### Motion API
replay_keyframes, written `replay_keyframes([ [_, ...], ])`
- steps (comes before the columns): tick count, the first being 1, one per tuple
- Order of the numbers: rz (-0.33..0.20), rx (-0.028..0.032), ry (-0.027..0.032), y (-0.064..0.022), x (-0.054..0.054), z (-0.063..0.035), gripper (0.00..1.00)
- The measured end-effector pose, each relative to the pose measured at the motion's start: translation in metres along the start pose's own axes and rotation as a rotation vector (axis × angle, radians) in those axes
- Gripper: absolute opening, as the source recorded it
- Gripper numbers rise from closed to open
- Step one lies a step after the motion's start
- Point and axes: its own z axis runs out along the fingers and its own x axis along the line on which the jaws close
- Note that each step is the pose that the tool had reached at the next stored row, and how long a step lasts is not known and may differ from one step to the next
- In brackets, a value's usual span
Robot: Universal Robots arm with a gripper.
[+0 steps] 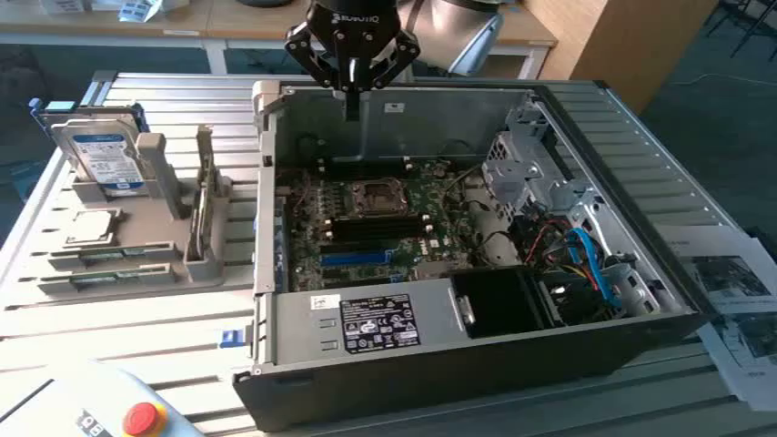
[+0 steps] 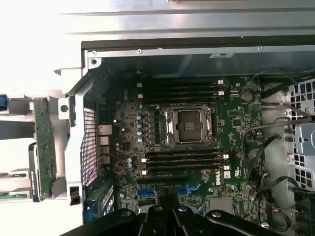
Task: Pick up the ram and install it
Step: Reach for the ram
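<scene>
Beside the one open case, two rams stand on edge; one claw hovers overhead, closed, empty.

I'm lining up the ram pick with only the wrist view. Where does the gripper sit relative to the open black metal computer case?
Observer: The gripper hangs above the black computer case, higher than its walls, fingers shut.
Operator: Where are the ram sticks?
Observer: A long green ram stick sits in the grey plastic tray outside the case, on the exterior view's left, with a second ram stick beside it.
Operator: What else is there?
Observer: A silver hard drive with a blue-and-white label stands upright at the tray's far end.
</scene>
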Motion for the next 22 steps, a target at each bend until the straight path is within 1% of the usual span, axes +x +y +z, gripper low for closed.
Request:
replay_keyframes([
  [10, 0.0, -0.0001, -0.0002, -0.0001, 0.001, 0.0001, 0.1],
  [12, 0.0, 0.0, -0.0001, -0.0002, 0.004, -0.0001, 0.1],
  [20, 0.0, -0.0001, -0.0001, -0.0015, 0.026, -0.0004, 0.1],
  [22, 0.0, -0.0001, -0.0001, -0.0018, 0.029, -0.0004, 0.1],
])
